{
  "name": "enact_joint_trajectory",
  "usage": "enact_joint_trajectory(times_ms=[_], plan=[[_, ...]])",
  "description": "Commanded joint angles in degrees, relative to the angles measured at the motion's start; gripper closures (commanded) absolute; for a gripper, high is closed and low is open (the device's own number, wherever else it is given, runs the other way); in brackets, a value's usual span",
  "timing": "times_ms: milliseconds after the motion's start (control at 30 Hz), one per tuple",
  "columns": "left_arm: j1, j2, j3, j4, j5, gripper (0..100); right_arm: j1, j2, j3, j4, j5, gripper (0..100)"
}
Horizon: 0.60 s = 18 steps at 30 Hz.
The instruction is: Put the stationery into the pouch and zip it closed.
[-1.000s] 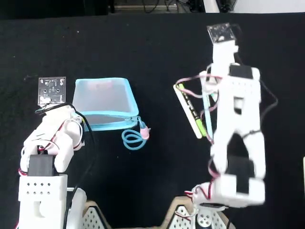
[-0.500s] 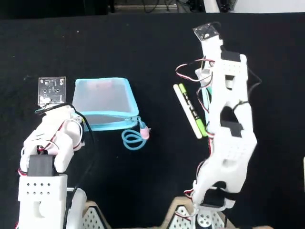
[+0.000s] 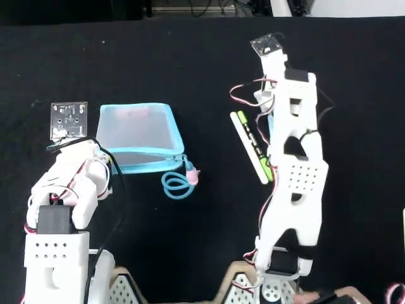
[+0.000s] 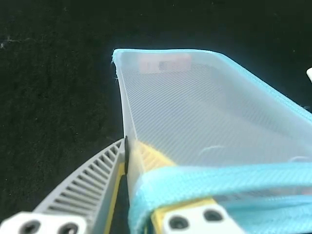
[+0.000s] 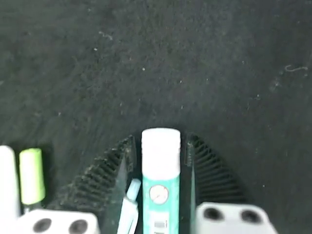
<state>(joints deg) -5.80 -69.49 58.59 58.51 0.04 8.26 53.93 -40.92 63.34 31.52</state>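
The clear mesh pouch (image 3: 136, 134) with light-blue trim lies left of centre, its mouth toward the front. My left gripper (image 3: 104, 166) is shut on the pouch's near left corner; in the left wrist view the pouch wall (image 4: 195, 117) runs between its two fingers (image 4: 127, 146). A white pen (image 3: 247, 147) and a green highlighter (image 3: 258, 152) lie side by side right of centre. My right arm (image 3: 294, 126) stretches just to the right of them. My right gripper (image 5: 161, 139) is open, low over the table, straddling a teal pen with a white cap (image 5: 161, 161), with thin gaps on both sides.
A light-blue cord loop (image 3: 177, 185) and a pink zipper pull (image 3: 190, 171) lie at the pouch's near right corner. The arm bases (image 3: 272, 278) stand at the front edge. Black cloth covers the table between the pouch and the pens.
The right arm has swung left and stretched farther back, coming close beside the pens. The left arm and the pouch have stayed where they were.
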Motion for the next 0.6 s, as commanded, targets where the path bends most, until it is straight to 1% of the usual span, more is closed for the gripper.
enact_joint_trajectory(times_ms=[0, 33, 67, 167, 333, 467, 533, 567], plan=[[0.4, -0.7, -0.75, -0.62, 0.7, 97, 1.58, -0.04, -6.29, 1.41, 0.26, 97.3], [0.4, -0.7, -0.75, -0.62, 0.7, 97, 2.02, 0.04, -7.34, 2.2, 0.18, 99.2], [0.4, -0.7, -0.75, -0.62, 0.7, 97, 2.55, -0.04, -8.4, 3.6, 0.18, 97.1], [0.66, -0.7, -0.75, -0.62, 0.7, 97, 4.4, -0.04, -13.85, 8.62, 0.09, 98.6], [0.66, -0.7, -0.75, -0.7, 0.7, 97, 7.56, 0.22, -25.45, 22.95, 0.09, 98.8], [0.75, -0.7, -0.66, -0.79, 0.7, 97, 10.9, 0.22, -32.04, 34.73, -3.52, 98.8], [0.75, -0.7, -0.66, -0.79, 0.7, 97, 12.92, 0.22, -33.54, 37.89, -5.1, 98.8], [0.75, -0.7, -0.66, -0.79, 0.7, 97, 14.33, 0.22, -32.84, 37.89, -5.63, 98.8]])
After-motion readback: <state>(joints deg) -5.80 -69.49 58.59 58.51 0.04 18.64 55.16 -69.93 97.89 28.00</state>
